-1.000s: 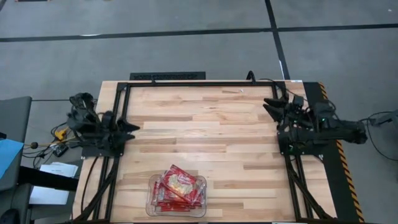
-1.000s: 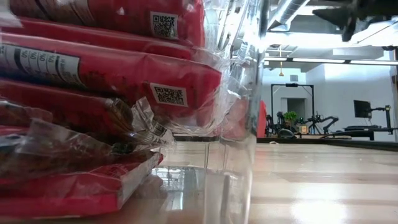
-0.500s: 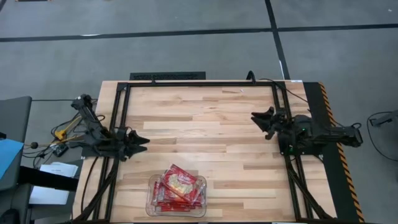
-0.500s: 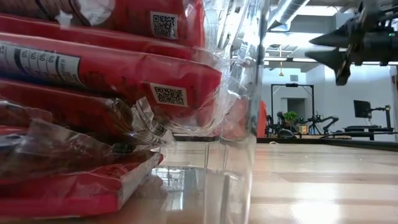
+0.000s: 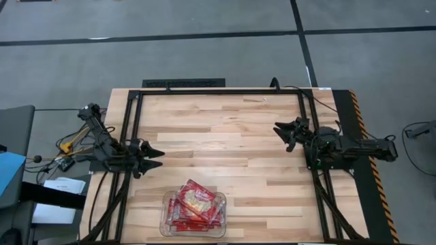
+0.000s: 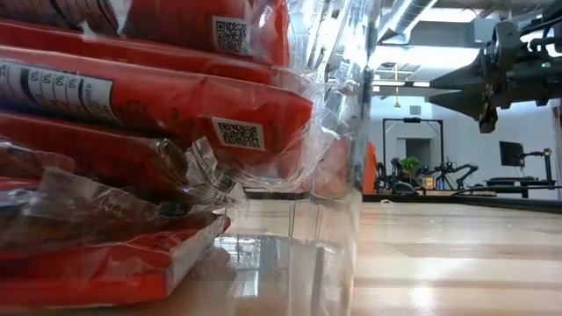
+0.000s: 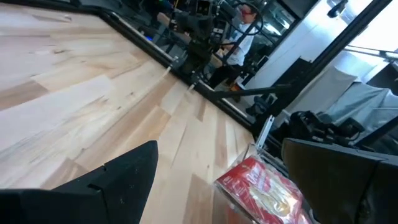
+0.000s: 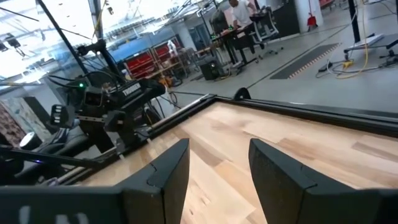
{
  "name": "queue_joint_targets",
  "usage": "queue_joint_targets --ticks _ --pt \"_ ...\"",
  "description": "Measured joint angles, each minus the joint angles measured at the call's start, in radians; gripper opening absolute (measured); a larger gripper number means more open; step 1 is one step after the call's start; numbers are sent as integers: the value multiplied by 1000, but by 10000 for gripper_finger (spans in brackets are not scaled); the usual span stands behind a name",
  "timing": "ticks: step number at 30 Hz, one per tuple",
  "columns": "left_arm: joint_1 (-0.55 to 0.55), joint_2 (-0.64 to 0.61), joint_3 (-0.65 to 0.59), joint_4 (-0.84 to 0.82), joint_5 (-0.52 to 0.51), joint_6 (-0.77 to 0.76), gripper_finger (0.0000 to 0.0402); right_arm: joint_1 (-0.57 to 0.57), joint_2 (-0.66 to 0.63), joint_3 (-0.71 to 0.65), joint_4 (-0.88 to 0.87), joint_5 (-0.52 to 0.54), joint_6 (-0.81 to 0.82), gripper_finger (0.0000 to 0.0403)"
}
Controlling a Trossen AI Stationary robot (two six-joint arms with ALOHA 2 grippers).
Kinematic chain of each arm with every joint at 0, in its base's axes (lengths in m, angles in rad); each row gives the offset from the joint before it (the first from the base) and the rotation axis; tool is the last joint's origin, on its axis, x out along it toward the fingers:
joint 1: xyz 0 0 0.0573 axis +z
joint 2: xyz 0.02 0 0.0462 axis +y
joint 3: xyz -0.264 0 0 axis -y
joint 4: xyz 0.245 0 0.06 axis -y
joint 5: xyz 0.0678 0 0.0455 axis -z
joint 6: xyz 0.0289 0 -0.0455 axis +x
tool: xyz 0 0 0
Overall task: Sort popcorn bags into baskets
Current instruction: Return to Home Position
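Red bags (image 5: 196, 201) lie heaped in the clear tub (image 5: 163, 219) at the near edge of the desk (image 5: 225, 129), with none on the boards. Beyond, the left hand (image 5: 157, 158) and right hand (image 5: 281, 133), both open and empty, have come down from their higher posts of a second ago and hover well apart from the tub. Sorting looks yet to begin, and the arms appear to be settling into a ready pose.

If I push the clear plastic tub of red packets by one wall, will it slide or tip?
It probably slides: the shallow clear plastic tub sits low and flat on the smooth wooden table. Its thin wall may flex. The flat red popcorn packets lie stacked askew in glossy film, so the top ones could shift.
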Motion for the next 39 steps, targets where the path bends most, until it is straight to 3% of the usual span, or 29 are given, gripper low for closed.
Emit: queue_joint_targets --ticks 39 --pt "0 0 -3 1 -3 28 332 0 0 -3 -8 0 -3 177"
